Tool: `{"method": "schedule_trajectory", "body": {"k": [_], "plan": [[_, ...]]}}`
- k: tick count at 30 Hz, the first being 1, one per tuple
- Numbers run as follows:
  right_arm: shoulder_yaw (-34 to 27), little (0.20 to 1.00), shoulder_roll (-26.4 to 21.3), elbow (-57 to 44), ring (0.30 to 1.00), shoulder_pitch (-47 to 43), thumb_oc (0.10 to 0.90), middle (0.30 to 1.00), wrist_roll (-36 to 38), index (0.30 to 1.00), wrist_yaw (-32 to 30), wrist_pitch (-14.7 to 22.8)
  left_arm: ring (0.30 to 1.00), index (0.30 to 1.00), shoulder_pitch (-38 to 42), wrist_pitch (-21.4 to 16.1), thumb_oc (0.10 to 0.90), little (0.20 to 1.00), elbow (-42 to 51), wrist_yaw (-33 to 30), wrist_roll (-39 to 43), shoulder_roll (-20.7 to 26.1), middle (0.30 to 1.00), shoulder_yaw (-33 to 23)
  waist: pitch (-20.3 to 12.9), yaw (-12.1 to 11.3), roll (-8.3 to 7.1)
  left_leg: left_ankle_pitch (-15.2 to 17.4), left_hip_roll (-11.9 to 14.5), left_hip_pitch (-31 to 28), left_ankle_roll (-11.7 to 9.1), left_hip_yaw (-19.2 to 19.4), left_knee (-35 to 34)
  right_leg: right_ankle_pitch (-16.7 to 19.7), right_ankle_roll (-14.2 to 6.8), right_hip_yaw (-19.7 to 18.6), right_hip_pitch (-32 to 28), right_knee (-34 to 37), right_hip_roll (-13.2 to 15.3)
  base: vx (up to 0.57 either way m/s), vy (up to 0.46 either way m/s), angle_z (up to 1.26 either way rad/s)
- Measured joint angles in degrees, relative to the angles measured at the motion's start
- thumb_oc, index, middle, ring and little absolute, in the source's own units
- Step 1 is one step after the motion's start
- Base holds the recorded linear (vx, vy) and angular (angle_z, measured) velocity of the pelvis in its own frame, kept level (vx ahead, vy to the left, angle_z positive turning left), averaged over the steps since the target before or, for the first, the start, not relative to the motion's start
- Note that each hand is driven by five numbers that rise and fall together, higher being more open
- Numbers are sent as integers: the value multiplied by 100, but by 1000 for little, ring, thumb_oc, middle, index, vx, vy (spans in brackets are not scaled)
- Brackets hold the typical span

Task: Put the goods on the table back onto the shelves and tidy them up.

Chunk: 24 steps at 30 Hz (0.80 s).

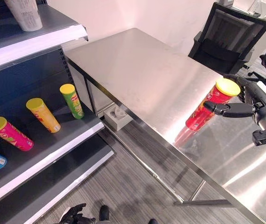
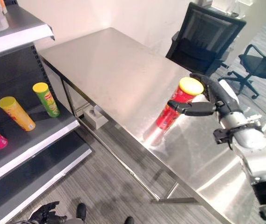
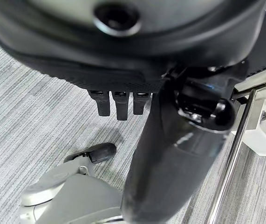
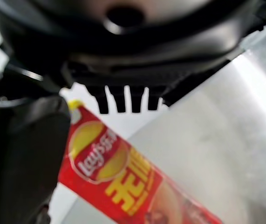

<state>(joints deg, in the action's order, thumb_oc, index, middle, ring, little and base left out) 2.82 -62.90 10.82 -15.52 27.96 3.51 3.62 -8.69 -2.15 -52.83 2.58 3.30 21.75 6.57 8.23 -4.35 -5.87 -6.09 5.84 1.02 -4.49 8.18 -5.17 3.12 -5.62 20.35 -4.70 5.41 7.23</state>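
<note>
Right eye view: red can (image 2: 175, 108) stood upright on the steel table (image 2: 109, 65), near its front edge, yellow lid up. Right hand (image 2: 206, 101) was at the can's upper part, thumb across the near side and fingers curved round the far side; whether they pressed the wall I could not tell. Left hand (image 1: 73, 215) hung low by the floor, fingers loosely curled, empty. Step judged: grasping for pickup. Next move calls for a firm grip, a lift, then carrying to the shelf (image 1: 53, 144), beside the green can (image 1: 72, 100).
</note>
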Motion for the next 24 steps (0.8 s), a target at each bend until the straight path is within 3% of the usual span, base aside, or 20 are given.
{"method": "schedule_trajectory", "body": {"k": [1,17,24], "plan": [[79,300,0,-2,300,-28,400,300,-5,300,1,-1,900,900,-1,1,800,900,-1,-1,-1,6,900,-2,1,-13,-20,0,0,1,0,-2,0,-3,-4,0,0,0,-1,5,-14,3],[188,300,31,1,300,-37,400,300,-7,300,2,-36,900,900,3,0,800,900,3,-1,6,5,900,-1,5,-105,-30,-5,-5,8,-7,-83,0,-30,-37,85,-40,1,1,1,-3,2],[-430,300,1141,-371,300,-25,400,300,-21,300,-382,-34,900,900,-37,2,800,900,22,-72,13,-14,900,-108,31,-127,36,-11,-3,4,-4,-127,1,-53,-54,138,-73,14,-4,-14,-62,3]]}}
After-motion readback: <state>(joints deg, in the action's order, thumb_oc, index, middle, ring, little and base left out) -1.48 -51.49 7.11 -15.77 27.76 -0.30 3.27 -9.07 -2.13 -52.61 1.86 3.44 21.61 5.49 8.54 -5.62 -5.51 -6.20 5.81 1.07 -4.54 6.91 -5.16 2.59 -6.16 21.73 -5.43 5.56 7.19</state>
